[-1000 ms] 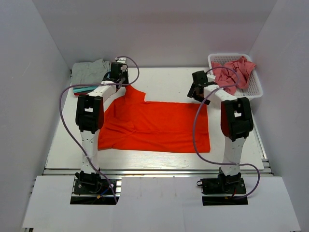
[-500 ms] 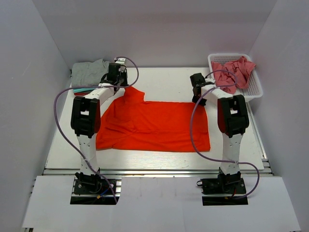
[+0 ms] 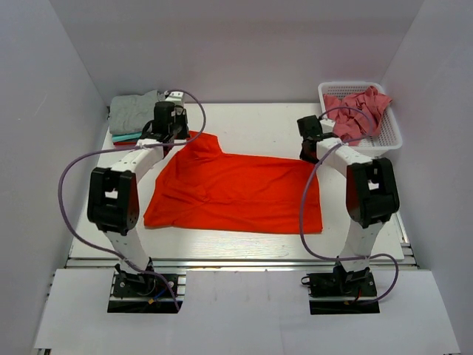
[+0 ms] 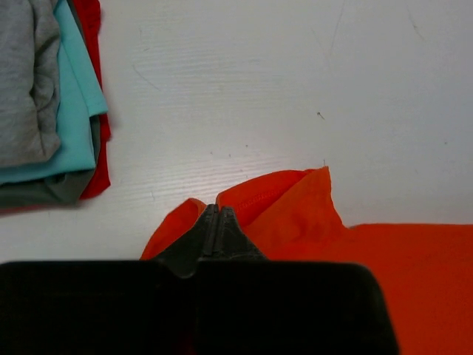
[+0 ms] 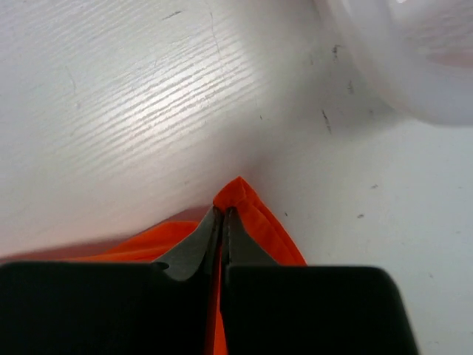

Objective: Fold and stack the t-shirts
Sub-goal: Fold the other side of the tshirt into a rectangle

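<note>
Top view, hard to see: the fingertips of the left claw (image 3: 176, 139) and the right claw (image 3: 308, 153) are hidden under their own wrists, so their grip cannot be told from here.
Top view, orange shirt (image 3: 236, 194): lies spread flat, with the left claw at its far left corner and the right claw at its far right corner.
Top view, change: both elbows have swung outward since half a second ago, and the shirt's far left corner sits slightly further left.
Top view, surroundings: a stack of folded shirts (image 3: 134, 112) lies beyond the orange shirt's far left corner. A basket (image 3: 393, 127) holding a pink shirt (image 3: 356, 111) stands beyond its far right corner. The table (image 3: 259, 122) is white, with plain white walls (image 3: 236, 44) around it.
Left wrist, claw: the fingers are pressed together, pinching the orange shirt's hem. The cloth under them is hidden by the claw body.
Left wrist, stack: grey on top, then teal, then dark grey-green, then red, cut off at the frame's left edge.
Right wrist, claw: the fingers are pinched onto the orange shirt's raised corner.
Right wrist, basket: only a blurred pale wall at the upper right.
</note>
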Robot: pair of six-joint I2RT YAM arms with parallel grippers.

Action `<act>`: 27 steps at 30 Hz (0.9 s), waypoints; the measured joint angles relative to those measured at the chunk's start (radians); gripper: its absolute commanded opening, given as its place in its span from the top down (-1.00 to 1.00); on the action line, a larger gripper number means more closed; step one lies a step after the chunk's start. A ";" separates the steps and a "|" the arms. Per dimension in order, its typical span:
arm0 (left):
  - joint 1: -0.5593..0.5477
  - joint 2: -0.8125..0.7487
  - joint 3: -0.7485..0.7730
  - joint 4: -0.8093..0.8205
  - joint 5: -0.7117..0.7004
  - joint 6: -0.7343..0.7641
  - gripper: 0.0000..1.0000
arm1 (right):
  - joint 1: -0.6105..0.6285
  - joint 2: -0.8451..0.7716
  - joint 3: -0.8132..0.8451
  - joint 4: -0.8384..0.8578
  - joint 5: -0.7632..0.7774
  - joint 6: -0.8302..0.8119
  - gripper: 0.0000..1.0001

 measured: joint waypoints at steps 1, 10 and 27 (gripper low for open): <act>0.000 -0.032 -0.030 -0.001 -0.001 -0.004 1.00 | 0.002 -0.034 -0.028 0.011 0.000 -0.009 1.00; -0.007 -0.372 -0.345 -0.027 -0.037 -0.084 1.00 | 0.042 -0.213 -0.190 0.113 -0.027 -0.085 1.00; -0.011 -1.042 -0.883 -0.262 0.003 -0.370 1.00 | 0.076 -0.478 -0.425 0.123 -0.069 -0.097 1.00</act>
